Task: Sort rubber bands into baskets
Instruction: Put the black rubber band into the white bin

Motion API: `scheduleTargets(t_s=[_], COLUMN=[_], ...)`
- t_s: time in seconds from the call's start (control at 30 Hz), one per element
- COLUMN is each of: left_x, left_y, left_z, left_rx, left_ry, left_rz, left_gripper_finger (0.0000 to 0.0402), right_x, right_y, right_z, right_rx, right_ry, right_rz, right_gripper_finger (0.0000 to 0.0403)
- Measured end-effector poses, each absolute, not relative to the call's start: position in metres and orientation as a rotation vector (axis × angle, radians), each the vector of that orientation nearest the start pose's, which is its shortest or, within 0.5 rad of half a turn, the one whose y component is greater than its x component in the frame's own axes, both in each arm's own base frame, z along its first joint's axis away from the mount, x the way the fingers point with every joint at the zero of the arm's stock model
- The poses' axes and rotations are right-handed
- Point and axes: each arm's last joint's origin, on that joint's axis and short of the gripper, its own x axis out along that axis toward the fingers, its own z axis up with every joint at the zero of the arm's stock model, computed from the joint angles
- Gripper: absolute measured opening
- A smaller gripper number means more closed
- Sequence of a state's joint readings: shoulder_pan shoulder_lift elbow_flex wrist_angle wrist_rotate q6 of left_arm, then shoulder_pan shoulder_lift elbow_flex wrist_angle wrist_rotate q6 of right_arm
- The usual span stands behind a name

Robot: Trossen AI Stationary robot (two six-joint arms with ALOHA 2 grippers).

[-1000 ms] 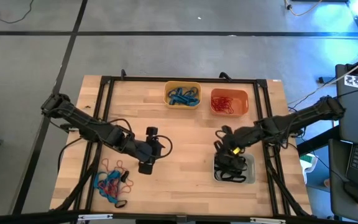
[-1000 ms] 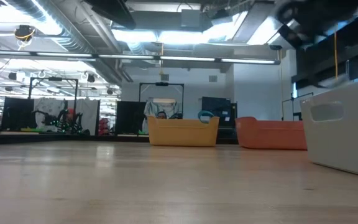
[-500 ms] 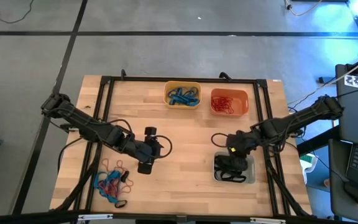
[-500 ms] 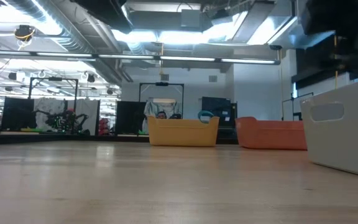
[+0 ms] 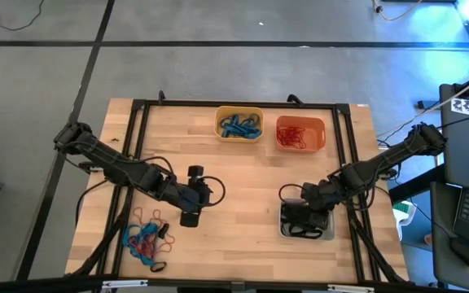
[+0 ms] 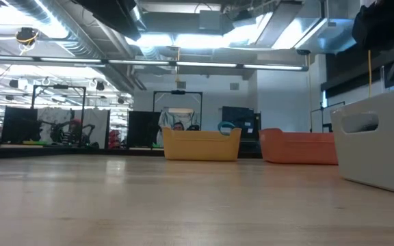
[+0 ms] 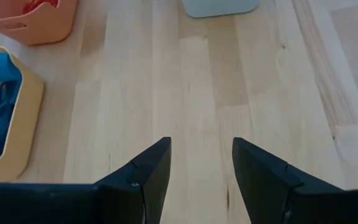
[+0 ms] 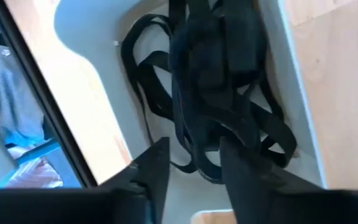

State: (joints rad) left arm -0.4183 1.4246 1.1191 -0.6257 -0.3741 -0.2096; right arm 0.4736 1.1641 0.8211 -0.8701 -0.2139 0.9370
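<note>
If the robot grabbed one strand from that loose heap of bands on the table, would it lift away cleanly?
Probably not. The leftover rubber bands lie tangled, blue and red loops crossing, so neighbours would likely drag along. They look thin and limp, so a lifted one should dangle. Being so slight, they would probably slide easily across the table.

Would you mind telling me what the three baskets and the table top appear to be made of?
The yellow basket, orange basket and pale grey basket look like moulded plastic: smooth matte walls, rounded corners, a moulded handle slot on the grey one, which seems opaque. The table top looks like light wood, probably jointed planks with a smooth finish, given its parallel strips and grain.
</note>
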Motion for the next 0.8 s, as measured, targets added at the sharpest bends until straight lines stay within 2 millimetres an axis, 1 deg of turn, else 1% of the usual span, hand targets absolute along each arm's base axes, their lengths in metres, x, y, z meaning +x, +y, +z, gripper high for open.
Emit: scheduleTargets(t_s=[0.1,0.2,0.37,0.47,0.67,0.73,0.8], left_x=[0.269,0.269,0.268,0.265,0.252,0.249,0.245], left_y=[-0.108,-0.108,-0.108,-0.106,-0.106,-0.108,-0.109], left_z=[0.272,0.272,0.271,0.269,0.262,0.257,0.248], left_rx=[0.163,0.163,0.163,0.132,0.04,-0.043,-0.128], left_ry=[0.855,0.855,0.868,0.908,1.04,1.078,1.136], left_rz=[0.049,0.049,0.053,0.083,0.142,0.131,0.123], left_gripper_finger=[0.0169,0.0169,0.0169,0.0169,0.0169,0.0169,0.0169], right_x=[0.177,0.181,0.187,0.191,0.202,0.206,0.21], right_y=[0.098,0.099,0.102,0.104,0.103,0.102,0.102], right_z=[0.231,0.233,0.238,0.247,0.271,0.275,0.278], right_rx=[0.612,0.593,0.557,0.515,0.286,0.215,0.144], right_ry=[1.375,1.327,1.24,1.186,0.974,0.897,0.822], right_rz=[0.018,0.073,0.167,0.205,0.184,0.162,0.137], right_gripper_finger=[0.0168,0.0178,0.017,0.0161,0.0154,0.0154,0.0154])
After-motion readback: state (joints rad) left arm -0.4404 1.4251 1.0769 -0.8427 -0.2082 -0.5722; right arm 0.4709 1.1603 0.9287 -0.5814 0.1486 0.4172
